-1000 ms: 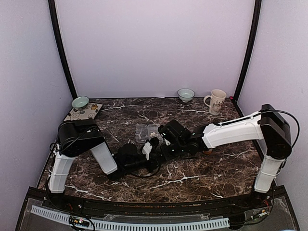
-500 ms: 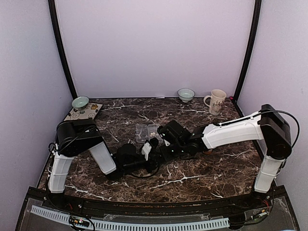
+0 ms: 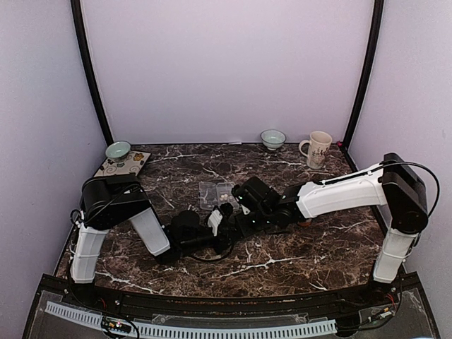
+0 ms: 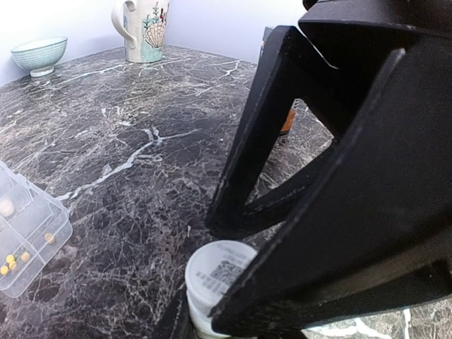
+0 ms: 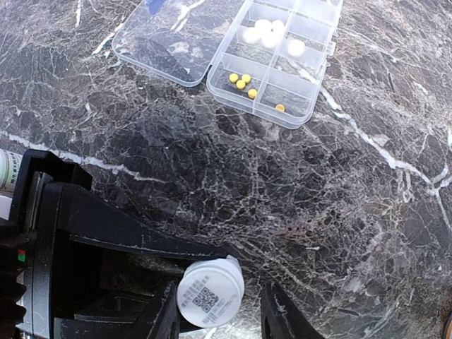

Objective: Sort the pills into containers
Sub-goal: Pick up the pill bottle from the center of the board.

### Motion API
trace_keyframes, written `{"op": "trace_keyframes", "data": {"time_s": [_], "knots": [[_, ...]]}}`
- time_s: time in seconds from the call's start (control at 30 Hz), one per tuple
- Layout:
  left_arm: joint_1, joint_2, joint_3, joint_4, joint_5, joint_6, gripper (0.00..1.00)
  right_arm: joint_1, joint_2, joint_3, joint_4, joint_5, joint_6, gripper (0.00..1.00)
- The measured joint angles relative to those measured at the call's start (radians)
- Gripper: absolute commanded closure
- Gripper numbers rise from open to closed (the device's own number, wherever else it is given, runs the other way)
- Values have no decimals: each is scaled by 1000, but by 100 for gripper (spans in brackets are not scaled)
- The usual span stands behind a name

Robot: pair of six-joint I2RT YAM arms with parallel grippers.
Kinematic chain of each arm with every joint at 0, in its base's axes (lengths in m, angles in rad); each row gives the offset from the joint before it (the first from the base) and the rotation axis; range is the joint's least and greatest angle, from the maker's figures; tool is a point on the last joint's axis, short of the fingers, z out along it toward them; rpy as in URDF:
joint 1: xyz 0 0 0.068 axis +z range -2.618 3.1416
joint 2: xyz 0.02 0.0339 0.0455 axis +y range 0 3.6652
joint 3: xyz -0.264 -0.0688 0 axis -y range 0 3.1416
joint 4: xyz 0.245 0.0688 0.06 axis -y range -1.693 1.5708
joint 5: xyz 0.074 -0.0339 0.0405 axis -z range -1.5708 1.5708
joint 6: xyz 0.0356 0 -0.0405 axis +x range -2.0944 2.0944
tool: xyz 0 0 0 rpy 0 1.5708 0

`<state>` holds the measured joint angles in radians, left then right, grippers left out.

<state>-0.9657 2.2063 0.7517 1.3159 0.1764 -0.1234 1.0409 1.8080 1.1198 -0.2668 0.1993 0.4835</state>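
Observation:
A small white bottle (image 5: 210,291) with a printed code on its cap is roughly upright over the marble, and my left gripper (image 4: 212,314) is shut on its body. My right gripper (image 5: 219,314) is open around the cap, with a gap showing on the cap's right side. The top view shows both grippers meeting at the bottle (image 3: 215,220). The clear pill box (image 5: 311,78) lies open beyond them, lid (image 5: 169,42) flat to its left. White pills (image 5: 268,32) sit in its far compartments and small yellow pills (image 5: 242,81) in the near ones.
A mug (image 3: 316,149) and a bowl (image 3: 272,138) stand at the back right. Another bowl (image 3: 118,150) sits on a patterned mat (image 3: 127,166) at the back left. An orange bottle (image 4: 286,121) stands behind the right gripper. A second white bottle (image 5: 6,173) shows at the right wrist view's left edge.
The right gripper's jaws have spread apart around the bottle cap. Both arms have barely moved, and the left gripper keeps its hold on the bottle.

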Motion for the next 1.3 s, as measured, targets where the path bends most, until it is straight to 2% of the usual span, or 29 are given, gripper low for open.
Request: {"op": "trace_keyframes", "data": {"time_s": [1.3], "knots": [[-8,-64,-48,-32,36,16,85,10,-71,-11,-79,-55,0,58]]}}
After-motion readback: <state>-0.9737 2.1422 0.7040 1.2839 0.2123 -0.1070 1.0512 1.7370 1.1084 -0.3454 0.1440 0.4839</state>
